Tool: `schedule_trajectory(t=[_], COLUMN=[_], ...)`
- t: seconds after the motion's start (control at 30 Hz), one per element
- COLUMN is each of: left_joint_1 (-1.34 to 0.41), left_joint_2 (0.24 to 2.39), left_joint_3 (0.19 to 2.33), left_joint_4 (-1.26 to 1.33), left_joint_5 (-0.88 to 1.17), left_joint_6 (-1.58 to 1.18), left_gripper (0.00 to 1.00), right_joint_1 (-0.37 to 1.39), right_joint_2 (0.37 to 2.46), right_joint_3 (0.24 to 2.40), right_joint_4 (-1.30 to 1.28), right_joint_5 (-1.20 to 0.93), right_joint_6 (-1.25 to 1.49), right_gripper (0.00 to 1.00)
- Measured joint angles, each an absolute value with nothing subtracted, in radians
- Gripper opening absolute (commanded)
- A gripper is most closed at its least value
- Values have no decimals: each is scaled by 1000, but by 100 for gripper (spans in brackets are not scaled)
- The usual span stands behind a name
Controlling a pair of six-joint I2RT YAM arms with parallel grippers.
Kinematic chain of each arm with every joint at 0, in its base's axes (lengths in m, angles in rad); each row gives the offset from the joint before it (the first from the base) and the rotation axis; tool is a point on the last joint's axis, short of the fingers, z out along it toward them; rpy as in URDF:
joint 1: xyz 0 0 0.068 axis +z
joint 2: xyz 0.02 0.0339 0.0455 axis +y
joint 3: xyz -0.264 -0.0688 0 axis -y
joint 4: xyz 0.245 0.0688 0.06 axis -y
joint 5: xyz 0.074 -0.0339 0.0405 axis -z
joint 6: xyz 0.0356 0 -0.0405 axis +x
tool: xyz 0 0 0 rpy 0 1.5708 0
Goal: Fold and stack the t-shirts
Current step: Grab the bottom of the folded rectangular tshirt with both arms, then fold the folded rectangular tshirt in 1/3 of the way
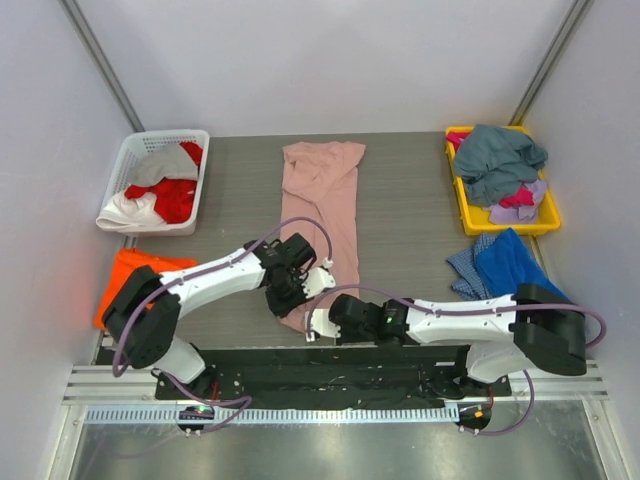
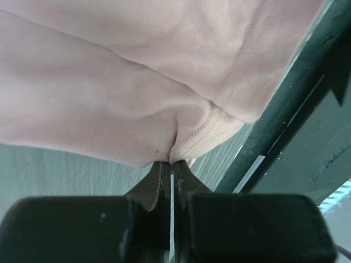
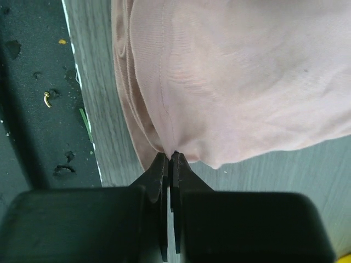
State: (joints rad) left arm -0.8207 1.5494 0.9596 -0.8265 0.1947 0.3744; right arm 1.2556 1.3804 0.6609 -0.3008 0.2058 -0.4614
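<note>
Reaching inward with my 2 arms bent low by the near edge of the table (image 1: 420,240), I clamped my left gripper (image 2: 171,159) and right gripper (image 3: 169,156) on the near hem of the dusty-pink t-shirt (image 1: 325,190), which lay lengthwise mid-table.

Top view: the left tool (image 1: 318,281) and right tool (image 1: 317,323) cover the near hem of the pink t-shirt (image 1: 322,195). The left arm (image 1: 215,280) hides part of the orange t-shirt (image 1: 128,268). Both wrist views crop the pink fabric at their edges.

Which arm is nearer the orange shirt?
Left. The left arm overlaps the orange shirt with its elbow; the right arm lies well off to the shirt's right.
</note>
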Motion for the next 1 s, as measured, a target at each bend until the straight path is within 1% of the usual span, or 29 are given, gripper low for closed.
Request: schedule_trajectory(t=[0.2,0.33,0.57,0.77,0.87,1.0], left_joint_1=[-821,-821,-805,-719,-669,-617], left_joint_2=[1407,1375,1374,1388,1424,1524], left_joint_3=[961,970,976,1005,1045,1140], left_joint_4=[-826,-827,-820,-809,-798,-791], left_joint_5=[184,164,108,94,98,110], left_joint_6=[373,373,376,409,432,461], left_gripper=[0,0,0,0,0,0], right_joint_1=[1249,1229,1147,1059,1021,976], right_joint_2=[1312,1291,1268,1254,1258,1289], right_joint_3=[706,739,761,785,807,859], right_joint_4=[-337,-340,-341,-344,-346,-345], right_joint_5=[228,248,265,270,271,265], right_joint_6=[-457,-471,-520,-552,-566,-581], right_gripper=[1,1,1,1,1,1])
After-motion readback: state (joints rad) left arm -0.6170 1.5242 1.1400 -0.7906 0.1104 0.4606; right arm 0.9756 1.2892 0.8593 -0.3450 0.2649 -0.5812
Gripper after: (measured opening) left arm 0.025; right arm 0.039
